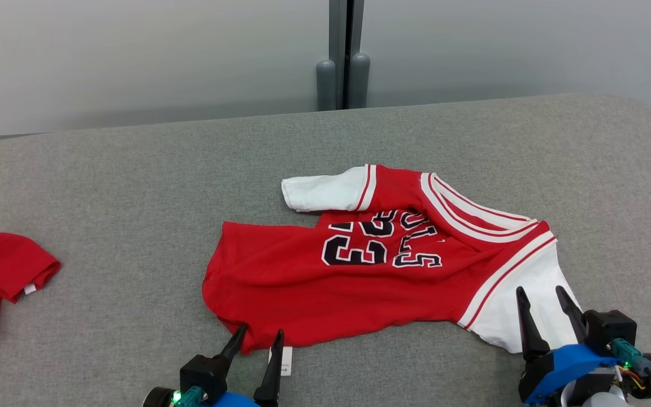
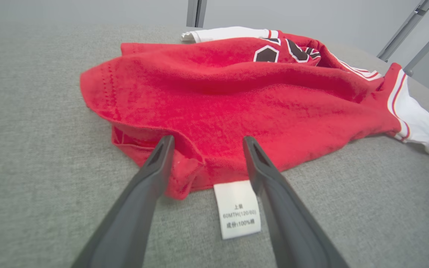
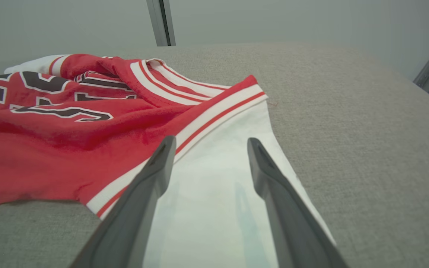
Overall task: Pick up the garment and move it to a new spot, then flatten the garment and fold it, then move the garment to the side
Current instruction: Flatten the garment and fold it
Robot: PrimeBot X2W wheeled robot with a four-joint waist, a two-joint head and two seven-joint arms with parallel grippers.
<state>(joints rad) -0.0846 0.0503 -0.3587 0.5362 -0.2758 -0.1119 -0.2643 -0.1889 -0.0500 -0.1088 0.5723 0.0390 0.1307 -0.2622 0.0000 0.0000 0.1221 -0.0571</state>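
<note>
Okay, grey worktop, red jersey garment lying rumpled mid-worktop. Left tool is spread wide at the red hem, right tool spread wide over the white sleeve; neither grips cloth. Likely the pickup step: lower both tips, pinch hem and sleeve together, lift evenly. Left should catch cloth, not just the care label.

Looked like a bare lab or test room. Grey cloth-covered desk; behind the desk stood plain pale wall panels, a grey metal post at their joint.
</note>
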